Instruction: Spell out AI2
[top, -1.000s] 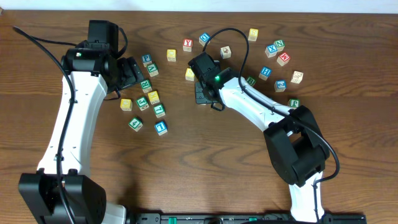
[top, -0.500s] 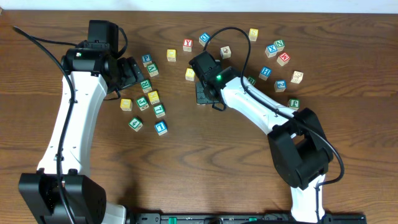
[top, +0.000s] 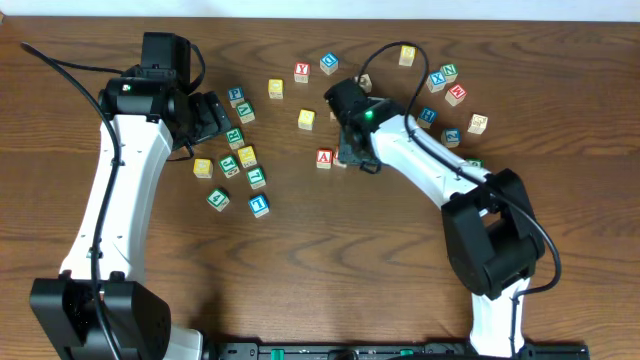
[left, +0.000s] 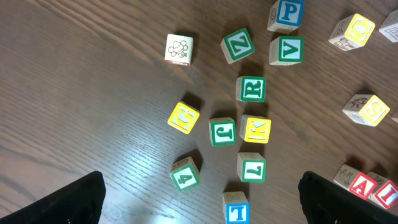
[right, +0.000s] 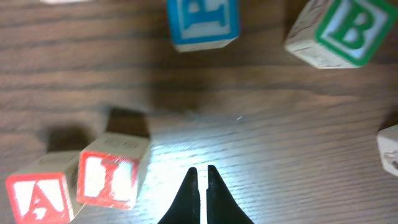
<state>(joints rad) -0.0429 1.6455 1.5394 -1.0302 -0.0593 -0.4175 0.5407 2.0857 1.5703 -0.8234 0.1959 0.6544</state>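
The red "A" cube (top: 324, 158) sits mid-table with the red "I" cube (top: 339, 160) touching its right side. Both show in the right wrist view, A (right: 37, 198) and I (right: 112, 174), and at the lower right of the left wrist view, A (left: 361, 185) and I (left: 386, 191). My right gripper (top: 351, 152) is shut and empty (right: 200, 172), just right of the I cube. My left gripper (top: 210, 118) is open and empty (left: 202, 200) above the left cluster. I cannot read which blue cube bears the 2.
A left cluster holds green Z, V, R, J, 7, 4, yellow cubes and a blue "1" cube (left: 236, 211). A red Y cube (top: 301, 72) lies at the back. Blue cubes (top: 451, 137) and others scatter at right. A blue cube (right: 202, 22) and green B (right: 339, 31) lie ahead of the right gripper.
My right gripper has moved right, off the spot where it was, and the A and I cubes now show side by side. The left arm has not moved.
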